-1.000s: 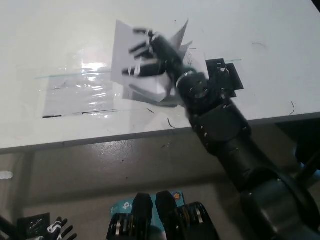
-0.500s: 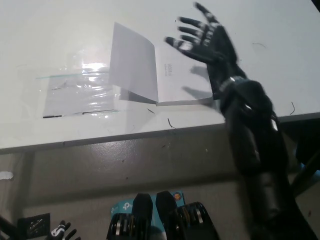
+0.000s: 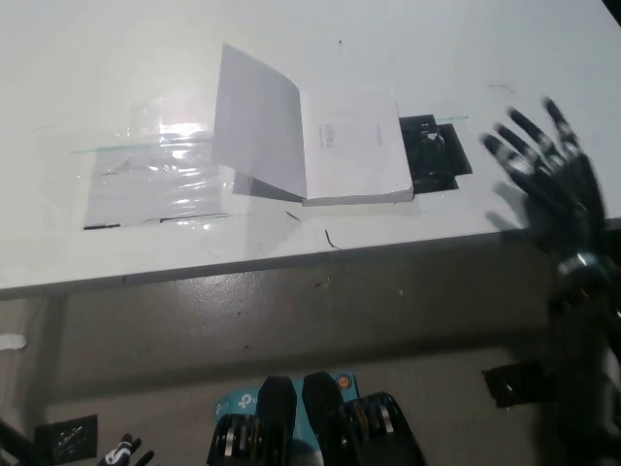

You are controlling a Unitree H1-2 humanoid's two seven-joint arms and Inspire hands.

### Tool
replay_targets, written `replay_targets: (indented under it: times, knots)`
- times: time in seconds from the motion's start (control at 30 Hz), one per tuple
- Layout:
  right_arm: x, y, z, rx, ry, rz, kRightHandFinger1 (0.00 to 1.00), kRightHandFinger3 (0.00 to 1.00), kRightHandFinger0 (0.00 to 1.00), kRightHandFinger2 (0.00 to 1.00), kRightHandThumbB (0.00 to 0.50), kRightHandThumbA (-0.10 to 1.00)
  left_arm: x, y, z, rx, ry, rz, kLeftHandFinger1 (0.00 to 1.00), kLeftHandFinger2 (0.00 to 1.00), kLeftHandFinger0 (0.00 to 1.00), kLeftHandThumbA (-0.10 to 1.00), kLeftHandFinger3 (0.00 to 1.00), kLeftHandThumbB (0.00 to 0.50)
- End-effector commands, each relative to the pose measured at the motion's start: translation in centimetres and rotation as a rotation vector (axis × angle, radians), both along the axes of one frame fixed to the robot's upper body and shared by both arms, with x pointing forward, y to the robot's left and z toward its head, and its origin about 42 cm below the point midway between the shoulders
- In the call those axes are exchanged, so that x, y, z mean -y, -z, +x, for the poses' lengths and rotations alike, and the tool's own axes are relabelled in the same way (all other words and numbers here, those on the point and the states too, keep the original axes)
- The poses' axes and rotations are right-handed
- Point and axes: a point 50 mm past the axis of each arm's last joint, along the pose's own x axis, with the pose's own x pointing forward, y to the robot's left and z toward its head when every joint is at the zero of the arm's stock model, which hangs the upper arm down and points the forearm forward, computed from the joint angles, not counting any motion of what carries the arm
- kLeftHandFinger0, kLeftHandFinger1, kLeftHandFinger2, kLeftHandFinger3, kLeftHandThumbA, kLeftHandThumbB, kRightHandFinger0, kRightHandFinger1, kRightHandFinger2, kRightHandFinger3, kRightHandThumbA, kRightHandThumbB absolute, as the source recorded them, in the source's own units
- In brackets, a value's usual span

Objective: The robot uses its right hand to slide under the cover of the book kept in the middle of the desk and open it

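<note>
Book [image 3: 330, 146]: open on bench [image 3: 116, 78], cover raised.
Right robot hand [image 3: 543, 160]: at 3 o'clock, fingers spread, empty.

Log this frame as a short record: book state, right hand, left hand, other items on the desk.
book: open on the white desk, cover raised and tilted left
right hand: open, fingers spread, off to the book's right, touching nothing
left hand: barely in view at the bottom left edge, state unclear
other: black patch beside the book; clear plastic sheet on the left
</note>
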Motion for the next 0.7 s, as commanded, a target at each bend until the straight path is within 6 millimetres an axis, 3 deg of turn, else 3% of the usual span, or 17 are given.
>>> replay_targets:
  times: [0.0,0.13,0.23,0.3,0.4,0.47,0.57,0.67]
  knots:
    - [5.2,-3.2,-5.4,0.166,-0.009,0.357,0.7,0.96,0.75,0.7,0.188,1.0,-0.7,0.1,-1.5,0.039,-0.073,-0.011,0.76,0.82,0.78,0.9,0.88,0.182]
    - [6.4,-0.7,-6.8,0.15,0.025,0.372,0.75,0.99,0.81,0.73,0.183,1.0,-0.7,-0.1,-1.7,0.033,-0.094,-0.028,0.74,0.79,0.77,0.9,0.87,0.176]
    - [7.1,1.3,-8.0,0.122,0.096,0.369,0.73,0.97,0.79,0.7,0.185,1.0,-0.7,-0.1,-1.7,0.034,-0.092,-0.035,0.76,0.81,0.79,0.91,0.89,0.151]
    - [7.5,2.7,-8.8,0.078,0.153,0.38,0.68,0.92,0.74,0.65,0.202,1.0,-0.8,0.1,-1.7,0.022,-0.096,-0.029,0.75,0.78,0.77,0.9,0.86,0.163]
    - [7.8,5.1,-10.1,0.048,0.173,0.408,0.71,0.95,0.76,0.69,0.205,1.0,-0.9,0.1,-1.9,0.02,-0.103,-0.029,0.75,0.79,0.77,0.9,0.88,0.174]
    - [8.0,6.7,-11.0,0.009,0.212,0.436,0.69,0.91,0.73,0.68,0.21,1.0,-0.9,0.1,-2.0,0.02,-0.098,-0.031,0.75,0.79,0.79,0.91,0.89,0.172]
    - [7.4,8.9,-12.1,-0.039,0.246,0.457,0.68,0.93,0.73,0.68,0.185,1.0,-1.1,0.1,-2.1,0.027,-0.089,-0.026,0.77,0.83,0.8,0.91,0.91,0.17]
    - [6.4,12.8,-13.5,-0.083,0.275,0.506,0.72,1.0,0.75,0.74,0.173,1.0,-1.2,0.3,-2.2,0.031,-0.092,-0.029,0.75,0.82,0.77,0.93,0.9,0.151]
